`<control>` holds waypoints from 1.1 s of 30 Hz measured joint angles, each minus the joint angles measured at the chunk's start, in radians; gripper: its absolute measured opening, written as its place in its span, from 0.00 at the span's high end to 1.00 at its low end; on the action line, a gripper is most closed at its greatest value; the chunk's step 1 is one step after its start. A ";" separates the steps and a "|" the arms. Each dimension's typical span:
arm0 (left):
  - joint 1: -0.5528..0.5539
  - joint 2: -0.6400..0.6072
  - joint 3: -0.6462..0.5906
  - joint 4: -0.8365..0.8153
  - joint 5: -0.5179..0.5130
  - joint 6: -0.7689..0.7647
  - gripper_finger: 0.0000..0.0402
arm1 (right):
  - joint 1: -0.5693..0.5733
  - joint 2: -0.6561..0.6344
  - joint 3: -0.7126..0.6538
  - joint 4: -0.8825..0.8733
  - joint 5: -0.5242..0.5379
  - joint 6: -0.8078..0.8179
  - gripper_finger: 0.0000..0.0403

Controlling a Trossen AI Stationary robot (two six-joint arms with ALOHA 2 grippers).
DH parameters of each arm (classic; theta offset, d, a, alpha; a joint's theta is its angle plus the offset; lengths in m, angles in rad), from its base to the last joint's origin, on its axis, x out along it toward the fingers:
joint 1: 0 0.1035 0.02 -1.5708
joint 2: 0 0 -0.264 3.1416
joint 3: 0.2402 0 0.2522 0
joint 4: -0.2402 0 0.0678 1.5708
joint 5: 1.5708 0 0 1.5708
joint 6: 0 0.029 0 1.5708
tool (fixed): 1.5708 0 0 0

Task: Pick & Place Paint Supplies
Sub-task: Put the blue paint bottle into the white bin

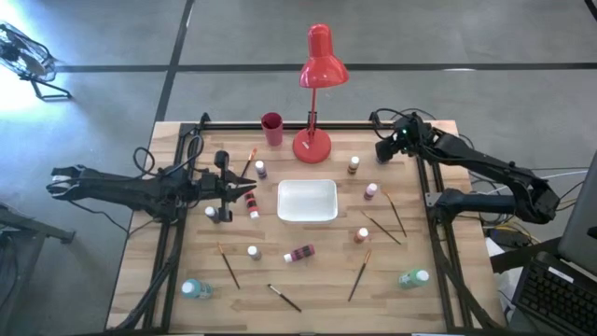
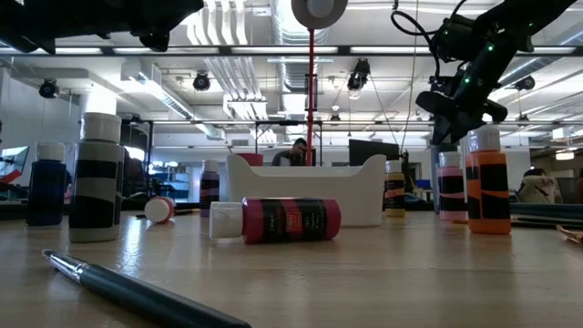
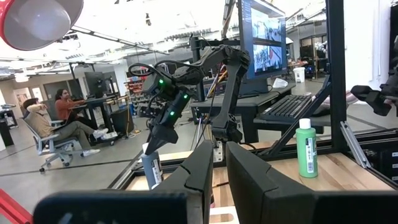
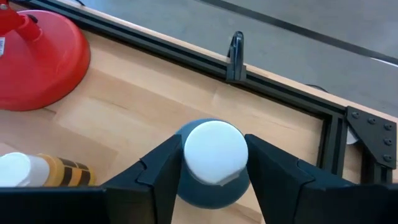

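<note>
clamped in the right gripper (image 4: 211, 171) near the tabletop's far right corner: a blue paint bottle (image 4: 211, 162), upright, white cap up, lifted clear. farther arm from the white tray (image 1: 307, 201) toward the middle. left gripper (image 1: 244, 189) jaws together, empty, near the left edge.

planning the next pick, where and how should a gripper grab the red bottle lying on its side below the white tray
Grip the red bottle across its round body, mid-label, coming straight down from above. It lies flat with its pale cap toward the left arm's side, so fingers should straddle the short width; the table around it looks open enough.
</note>
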 joint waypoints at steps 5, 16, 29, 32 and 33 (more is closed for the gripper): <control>0.000 0.000 0.000 0.000 0.000 -0.004 0.87 | 0.000 0.001 0.000 0.001 0.000 -0.003 0.61; 0.000 0.000 0.000 0.000 0.000 -0.004 0.87 | 0.001 -0.024 0.018 -0.034 -0.008 -0.029 0.72; 0.000 0.000 0.000 0.005 0.000 0.050 0.87 | 0.063 -0.091 0.343 -0.068 -0.196 -0.214 0.72; 0.000 0.000 0.000 0.016 0.000 0.059 0.87 | 0.109 -0.084 0.417 -0.078 -0.267 -0.243 0.72; 0.000 0.000 0.000 0.020 0.000 0.060 0.87 | 0.129 -0.083 0.436 -0.073 -0.287 -0.249 0.72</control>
